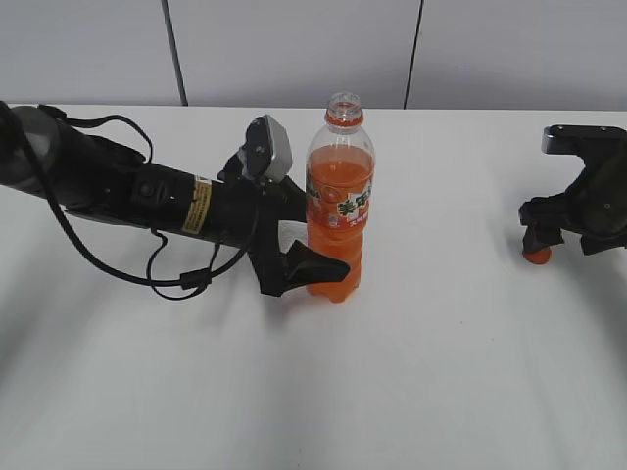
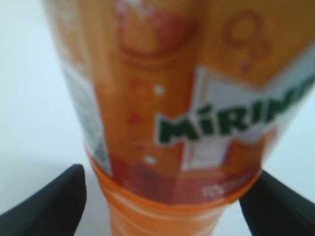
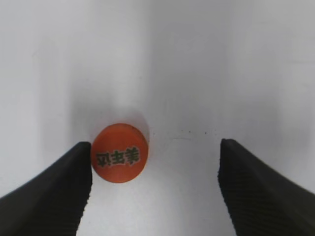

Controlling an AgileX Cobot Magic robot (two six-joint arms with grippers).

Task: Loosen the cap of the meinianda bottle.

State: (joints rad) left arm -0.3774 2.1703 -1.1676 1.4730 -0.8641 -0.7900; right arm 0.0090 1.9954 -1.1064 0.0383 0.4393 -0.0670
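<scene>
Cap (image 3: 119, 153): off, lying on surface (image 1: 441, 372) between right gripper's (image 3: 155, 189) open jaws. Mirinda bottle (image 1: 339, 211): uncapped, standing between left gripper's open jaws. Task apparently complete.

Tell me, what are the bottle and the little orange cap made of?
The bottle looks like clear, glossy plastic: the orange drink shows through the wall, the empty neck is see-through, and a printed label wraps the middle. The cap looks like solid orange plastic with a smooth, fairly matte top bearing dark printed characters; it lies on the table, off the bottle.
</scene>
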